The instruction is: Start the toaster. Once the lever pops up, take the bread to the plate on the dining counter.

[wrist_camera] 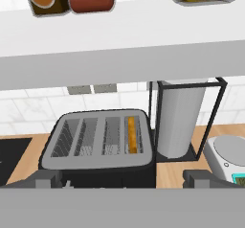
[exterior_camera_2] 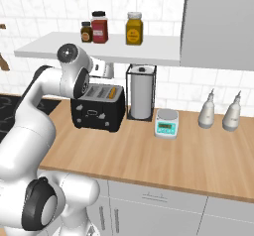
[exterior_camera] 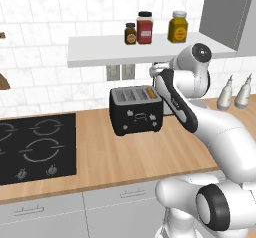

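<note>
Black toaster (wrist_camera: 98,145) sits on the worktop, bread (wrist_camera: 132,135) in its rightmost slot. Your gripper (wrist_camera: 122,178) hovers above, jaws wide and empty; next, reach down to its front lever.

A kitchen: tiled wall, wooden worktop (exterior_camera: 125,157) with hob (exterior_camera: 35,149), toaster (exterior_camera: 136,110), spice-jar shelf (exterior_camera_2: 99,49).

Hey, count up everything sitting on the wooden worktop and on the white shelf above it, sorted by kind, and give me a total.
Jars on the shelf: 3, brown, red, yellow
Toaster: 1
Bread in its slot: 1
Paper towel holder: 1
Kitchen scale: 1
White bottles: 2
Total: 9
</note>
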Robot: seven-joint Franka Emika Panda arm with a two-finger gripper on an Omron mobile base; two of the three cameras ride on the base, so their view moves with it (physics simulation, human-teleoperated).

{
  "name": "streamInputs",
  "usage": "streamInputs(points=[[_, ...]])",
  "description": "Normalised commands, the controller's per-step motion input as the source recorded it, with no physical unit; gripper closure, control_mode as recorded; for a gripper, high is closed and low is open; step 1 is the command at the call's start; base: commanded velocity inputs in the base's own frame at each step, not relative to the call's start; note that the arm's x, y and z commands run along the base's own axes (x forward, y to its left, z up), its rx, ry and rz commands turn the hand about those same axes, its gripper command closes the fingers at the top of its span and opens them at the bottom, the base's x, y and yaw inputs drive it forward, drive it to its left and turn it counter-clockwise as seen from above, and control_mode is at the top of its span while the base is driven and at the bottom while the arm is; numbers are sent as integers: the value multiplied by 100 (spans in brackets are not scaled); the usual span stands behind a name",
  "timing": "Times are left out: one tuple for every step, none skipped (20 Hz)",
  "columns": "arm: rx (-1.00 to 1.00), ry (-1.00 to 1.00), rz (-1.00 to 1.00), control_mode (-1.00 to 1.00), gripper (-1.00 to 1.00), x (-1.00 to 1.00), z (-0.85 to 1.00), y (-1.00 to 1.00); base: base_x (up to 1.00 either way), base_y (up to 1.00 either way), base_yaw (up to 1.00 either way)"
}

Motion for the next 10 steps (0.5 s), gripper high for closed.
streamInputs(points=[[0,0,0,-100,-100,0,0,0,0,0,0],[0,0,0,-100,-100,0,0,0,0,0,0],[0,0,0,-100,-100,0,0,0,0,0,0],[0,0,0,-100,-100,0,0,0,0,0,0],[0,0,0,-100,-100,0,0,0,0,0,0],[0,0,0,-100,-100,0,0,0,0,0,0],[0,0,0,-100,-100,0,0,0,0,0,0],[0,0,0,-100,-100,0,0,0,0,0,0],[0,0,0,-100,-100,0,0,0,0,0,0],[0,0,0,-100,-100,0,0,0,0,0,0]])
